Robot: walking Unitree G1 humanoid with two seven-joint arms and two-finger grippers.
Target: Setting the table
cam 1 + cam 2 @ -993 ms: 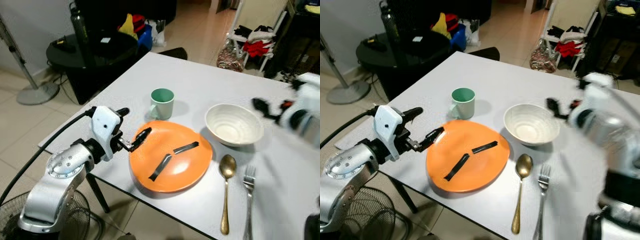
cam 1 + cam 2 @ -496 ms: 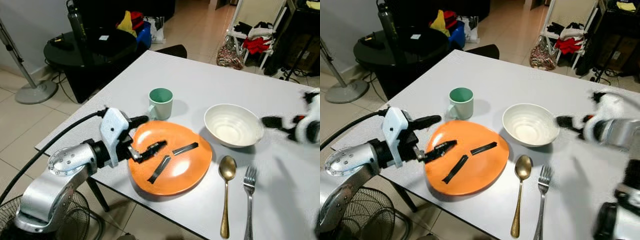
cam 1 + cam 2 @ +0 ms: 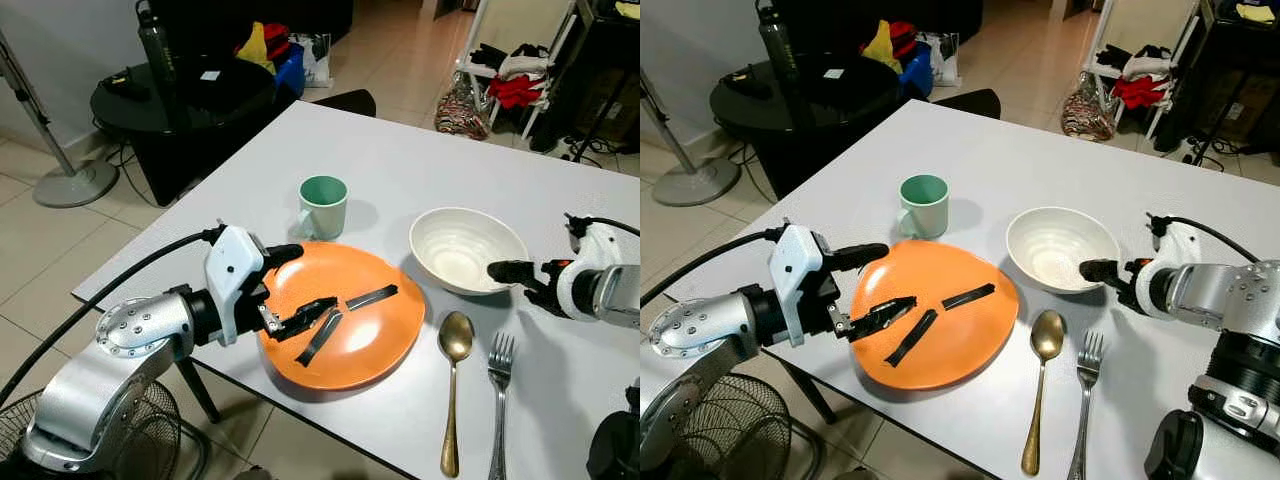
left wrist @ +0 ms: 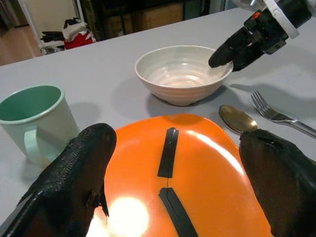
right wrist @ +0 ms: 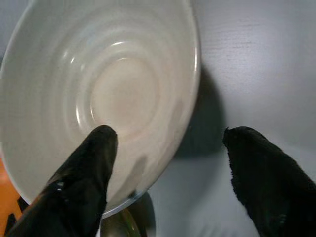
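Note:
An orange plate (image 3: 345, 315) with two black strips (image 3: 372, 296) on it lies at the near edge of the white table (image 3: 420, 160). My left gripper (image 3: 298, 285) is open well above the plate's left part. A white bowl (image 3: 466, 248) sits right of the plate. My right gripper (image 5: 170, 133) is open at the bowl's right rim, one finger over the inside and one outside. A green mug (image 3: 324, 205) stands behind the plate. A gold spoon (image 3: 453, 385) and a fork (image 3: 497, 400) lie right of it.
A black round side table (image 3: 180, 95) with a bottle stands beyond the table's left corner, a black chair back (image 3: 345, 103) at its far edge. A fan stand (image 3: 60, 180) and a floor fan (image 3: 150, 440) are on the left. A clothes rack (image 3: 510, 80) stands at the back right.
My left gripper has moved from the plate's left edge in over the plate. My right gripper has come in from the right to the bowl's rim. The tableware has stayed put.

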